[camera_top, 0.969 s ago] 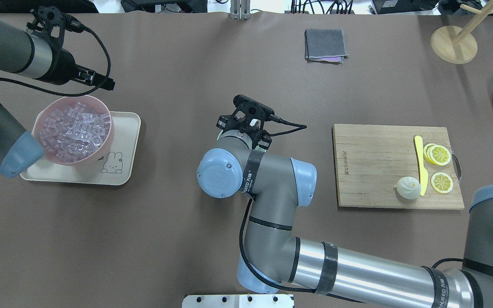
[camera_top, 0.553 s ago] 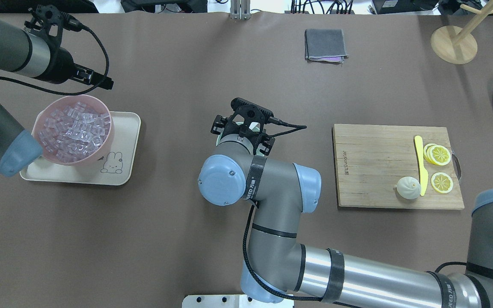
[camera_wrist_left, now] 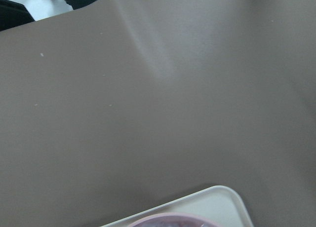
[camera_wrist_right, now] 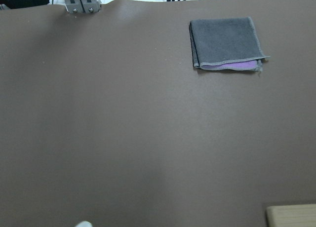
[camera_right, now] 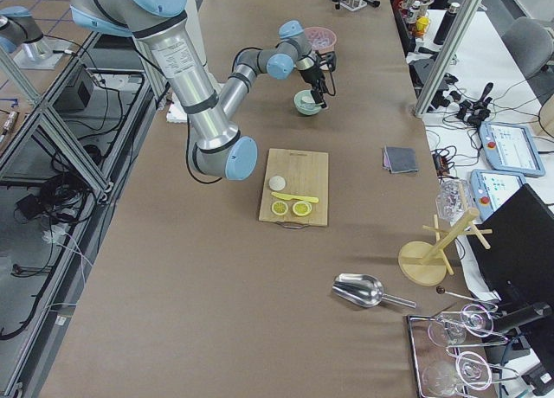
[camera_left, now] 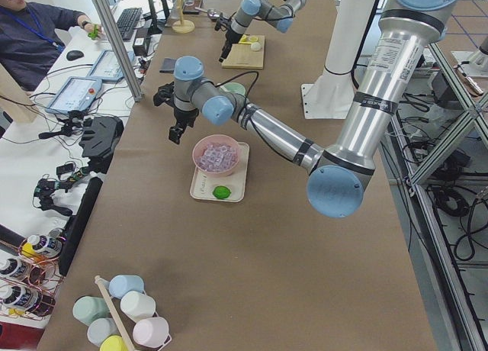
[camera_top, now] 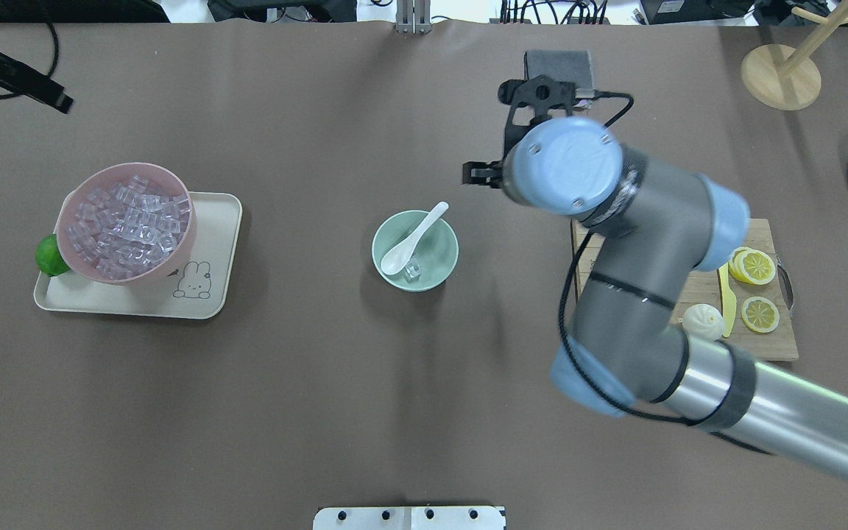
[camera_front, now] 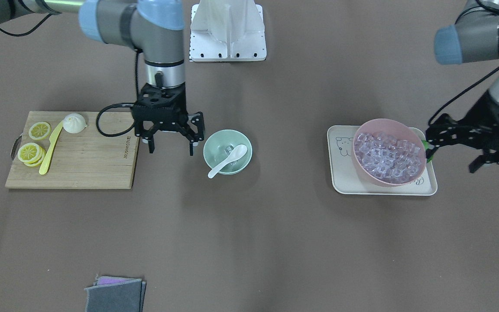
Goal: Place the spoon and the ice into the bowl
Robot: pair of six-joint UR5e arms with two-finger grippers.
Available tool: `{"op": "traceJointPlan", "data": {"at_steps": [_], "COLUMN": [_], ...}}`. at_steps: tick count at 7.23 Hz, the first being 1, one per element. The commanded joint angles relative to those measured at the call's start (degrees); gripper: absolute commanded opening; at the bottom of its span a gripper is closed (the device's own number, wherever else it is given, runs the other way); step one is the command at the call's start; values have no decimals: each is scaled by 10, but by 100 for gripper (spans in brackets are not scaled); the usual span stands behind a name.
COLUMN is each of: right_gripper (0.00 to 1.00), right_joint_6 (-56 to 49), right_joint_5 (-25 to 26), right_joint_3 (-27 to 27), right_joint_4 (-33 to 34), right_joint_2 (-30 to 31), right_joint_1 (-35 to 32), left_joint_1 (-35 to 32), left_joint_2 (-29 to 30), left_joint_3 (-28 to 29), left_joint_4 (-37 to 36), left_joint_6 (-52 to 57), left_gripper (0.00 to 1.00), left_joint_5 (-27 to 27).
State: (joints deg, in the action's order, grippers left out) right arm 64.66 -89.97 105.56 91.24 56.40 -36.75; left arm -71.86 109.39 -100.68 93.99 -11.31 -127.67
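- Spoon (camera_top: 417,235) and ice (camera_top: 413,271) lie in bowl (camera_top: 442,254), handle over rim at 1 o'clock from overhead
- Right end effector (camera_front: 171,151) spread, empty, beside bowl
- Left end effector (camera_front: 451,158) spread, empty

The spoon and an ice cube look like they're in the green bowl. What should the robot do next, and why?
Probably just lift the right hand clear and stop: it hangs open and empty beside the bowl, with the spoon and ice cube lying inside.
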Motion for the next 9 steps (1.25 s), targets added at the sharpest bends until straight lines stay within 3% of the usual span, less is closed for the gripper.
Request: {"op": "traceJointPlan", "data": {"at_steps": [1,2,3,4,6,9], "right_gripper": [100,100,100,100,100,100], "right_joint_6": [-214,-288,-358,-406,-441,-609], "right_joint_5": [-192,-258,-283,-281,-274,-318], "right_joint_3": [35,27,29,27,-23,-83], "right_joint_4": [4,7,1,6,0,1], "right_joint_2": [79,110,157,199,286,301], "right_joint_1": [-147,-213,-246,-263,-319,-400], "left_joint_1": [-113,-131,-132,-133,-135,-158], "left_joint_2": [34,1,-74,-125,-149,-164], "left_joint_3": [0,-4,6,8,38,59], "left_joint_4": [-237,-284,-270,-201,-181,-163], "left_joint_6": [197,224,224,221,180,183], "left_gripper": [98,98,98,98,98,98], "left_joint_5": [-12,-7,-7,16,15,-32]}}
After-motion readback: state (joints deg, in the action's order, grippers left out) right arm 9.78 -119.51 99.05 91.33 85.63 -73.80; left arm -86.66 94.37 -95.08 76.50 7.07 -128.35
